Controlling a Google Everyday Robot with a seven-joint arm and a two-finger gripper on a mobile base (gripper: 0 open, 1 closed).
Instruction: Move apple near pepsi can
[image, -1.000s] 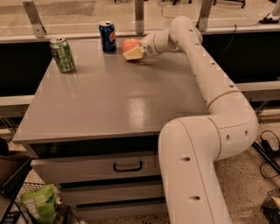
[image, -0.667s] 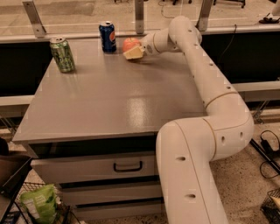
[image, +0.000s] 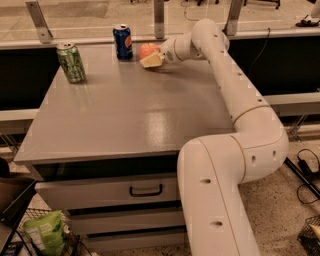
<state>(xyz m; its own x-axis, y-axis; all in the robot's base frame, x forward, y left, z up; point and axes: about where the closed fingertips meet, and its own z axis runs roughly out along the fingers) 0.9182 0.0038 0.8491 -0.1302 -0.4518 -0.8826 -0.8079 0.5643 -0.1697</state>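
The orange-red apple (image: 146, 49) is at the far side of the grey table (image: 125, 110), just right of the dark blue pepsi can (image: 123, 42), with a small gap between them. My gripper (image: 151, 57) reaches in from the right and is opening at the apple. One cream finger (image: 152, 61) lies across the apple's lower front. The apple is at or just above the table top. The can stands upright near the far edge.
A green can (image: 71, 62) stands upright at the table's far left. Metal railing posts (image: 159, 17) run behind the far edge. My arm (image: 235, 85) spans the table's right side. Drawers (image: 145, 190) are below the top, and a green bag (image: 47, 232) lies in a wire basket at the left.
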